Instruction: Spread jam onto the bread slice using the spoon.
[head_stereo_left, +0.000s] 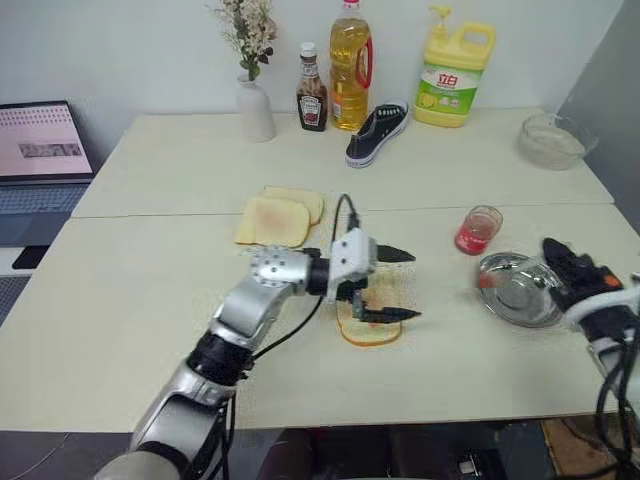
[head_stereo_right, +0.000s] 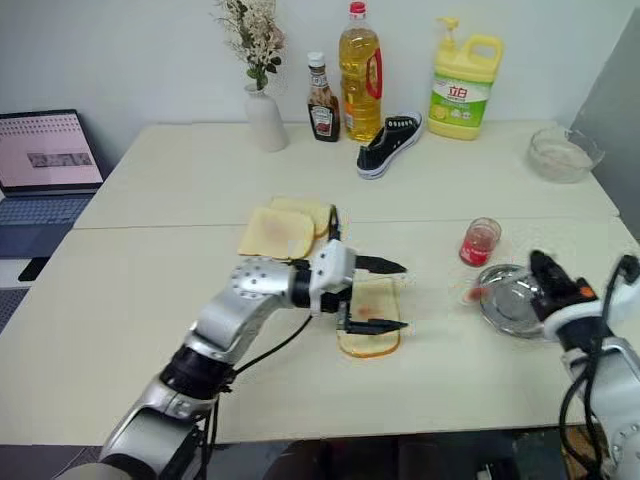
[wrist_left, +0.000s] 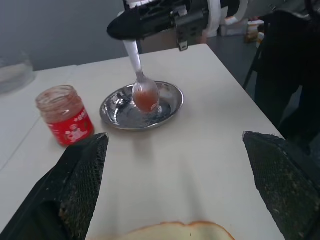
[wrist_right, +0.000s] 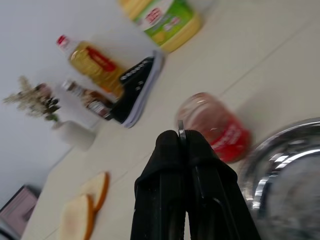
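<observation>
Jaws of the left gripper (head_stereo_left: 395, 285) gape over the bread slice (head_stereo_left: 370, 322); right gripper (wrist_left: 131, 24) pinches the spoon (wrist_left: 142, 85) above the steel dish (wrist_left: 170, 107).

Left arm reaching across toward the middle, wrist bent rightward, left gripper (head_stereo_left: 388, 285) pointing roughly level with jaws standing wide apart. Right arm holding off at the right edge, right gripper (head_stereo_left: 558, 256) raised above the tabletop, jaws pressing tight together, clamping the spoon (wrist_left: 141, 80) by its thin handle.

A makeshift office test setup — laptop (head_stereo_left: 40, 150) beside pale tables (head_stereo_left: 130, 290) against bare wall.
</observation>
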